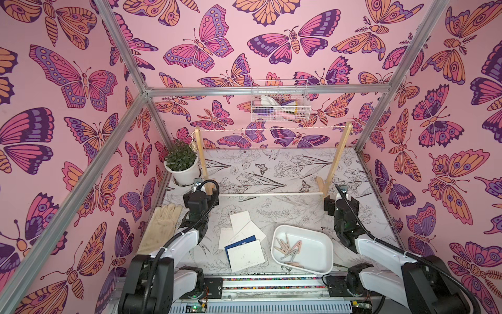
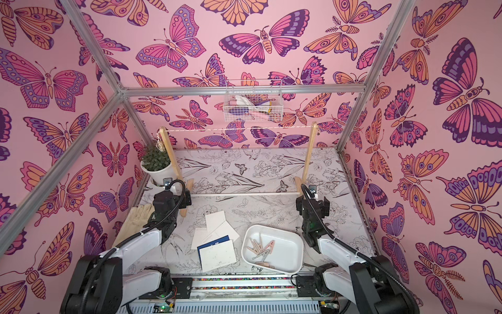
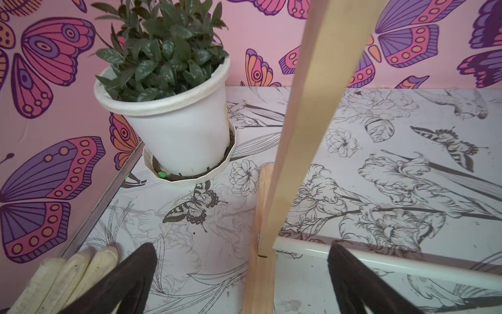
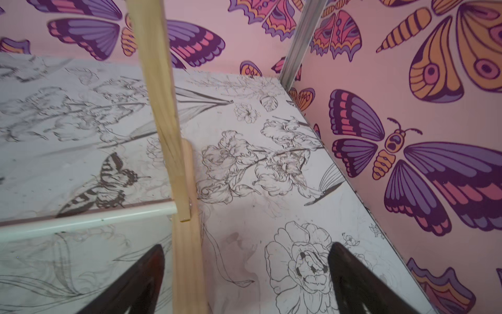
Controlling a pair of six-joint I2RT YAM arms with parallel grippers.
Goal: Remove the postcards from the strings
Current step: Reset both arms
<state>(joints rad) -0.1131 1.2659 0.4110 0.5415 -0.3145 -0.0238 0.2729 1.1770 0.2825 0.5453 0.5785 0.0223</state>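
String [image 1: 271,128], a thin twisted cord, hung bare between two pale wooden posts [image 1: 339,156]. Postcards [image 1: 245,244], thin flat rectangles, one of them blue, lay in a loose overlapping pile on the printed table [image 1: 285,174], just beside a white plastic tray [image 1: 323,242] of clothespins [image 1: 288,246]. Left gripper [image 3: 243,250] and right gripper [image 4: 247,248] had jaws wide apart and empty, each near a post foot. Judged: removal done. The next move needs only a retreat clear of the posts.

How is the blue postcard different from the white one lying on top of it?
The blue postcard is dark blue with white print; the white postcard is pale, faintly speckled. The blue one is mostly covered; the white one is fully exposed. Both lie flat, off the string.
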